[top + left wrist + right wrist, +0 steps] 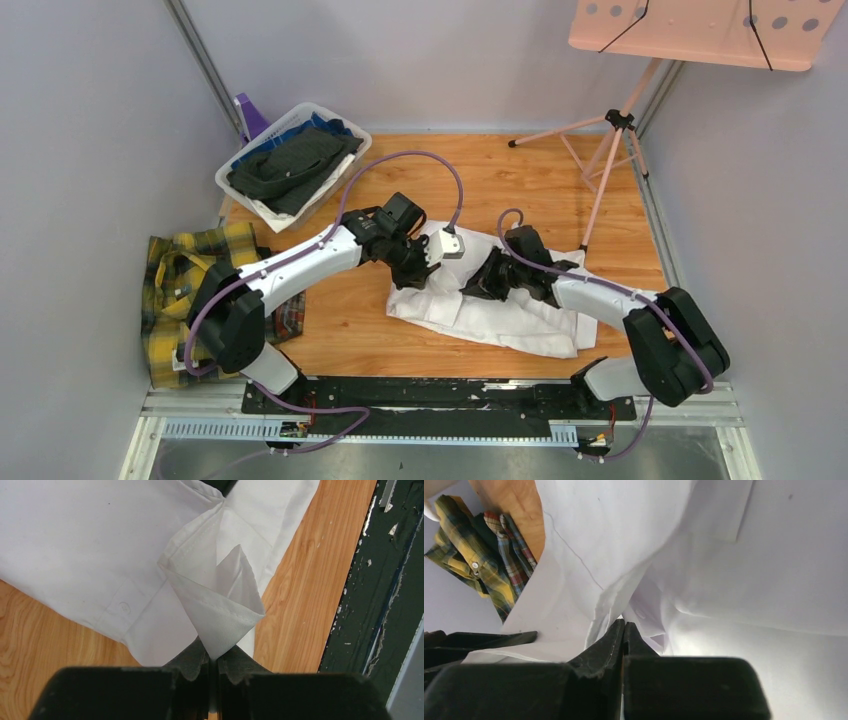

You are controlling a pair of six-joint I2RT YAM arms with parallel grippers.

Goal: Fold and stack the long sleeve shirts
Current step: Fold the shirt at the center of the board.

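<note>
A: Where is the white shirt (520, 318) lying, and along which line?

B: It is lying crumpled on the wooden table (360, 340), at the middle and toward the right. Its long axis is running slantwise in the top view, from the table's centre down toward the near right corner. The collar end is not showing clearly, so which way it is pointing cannot be told.

A: What is the left pincer (212, 664) doing?

B: It is gripping the shirt: its jaws are pressing together on a stitched, folded corner of white cloth, which is standing up as a small cone above the rest of the garment.

A: And the right pincer (624, 630)?

B: It is likewise clamping white cloth, with its jaws meeting on a fold near the shirt's middle. The two pincers are working near each other, over the shirt's left half.

A: Where is the plaid shirt (185, 290) resting?

B: It is hanging over the table's left edge, bunched, its long axis running near to far, partly under the left arm.

A: Anything else?

B: A basket (232, 175) holding dark clothes (290, 165) is sitting at the far left corner.
</note>
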